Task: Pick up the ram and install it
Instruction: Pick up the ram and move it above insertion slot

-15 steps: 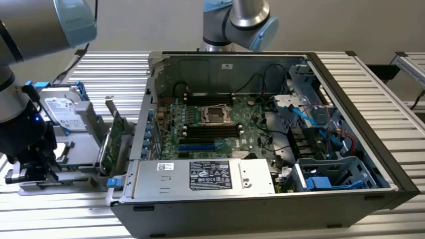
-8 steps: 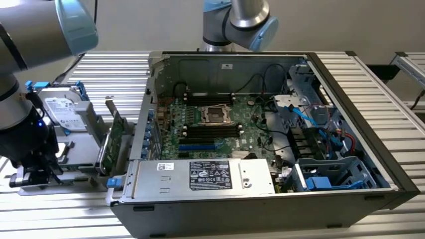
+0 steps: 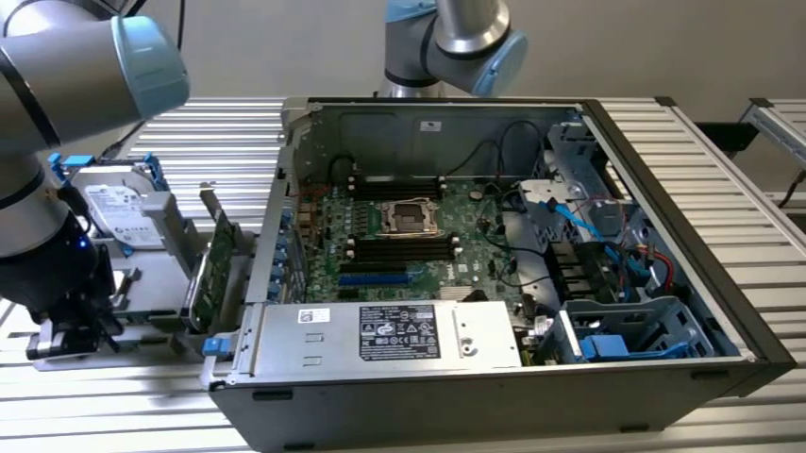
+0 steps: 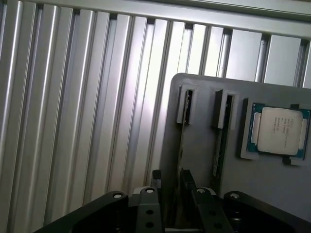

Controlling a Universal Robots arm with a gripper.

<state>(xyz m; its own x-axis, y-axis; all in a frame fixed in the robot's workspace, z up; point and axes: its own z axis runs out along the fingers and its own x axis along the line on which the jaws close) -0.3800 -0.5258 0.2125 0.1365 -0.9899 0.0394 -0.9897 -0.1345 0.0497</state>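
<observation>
Now, gripper (image 4: 171, 177) hangs low over the grey holder (image 4: 204, 162), which sits on the slatted metal table (image 4: 87, 121). Fingers (image 4: 188, 183) are apart with a clear gap between them, nothing clamped. The ram (image 4: 181, 145) stands on edge in a holder slot. Its thin edge runs out ahead of the fingertips and back into the gap, close against one finger; cannot tell if it touches. A second stick (image 4: 218, 145) stands in the next slot, just beside that same finger's outer side. A processor chip (image 4: 279, 130) lies flat on the holder further out on that side, ahead of the fingertips.

Exterior view: the arm (image 3: 51, 189) reaches down at the holder. A hard drive (image 3: 113, 203) and an upright expansion card (image 3: 217, 260) are near the fingers. The open computer case (image 3: 428, 127) is well apart from the fingers, toward the exterior view's right, with the motherboard (image 3: 321, 250) and its black memory slots (image 3: 400, 247) exposed.
</observation>
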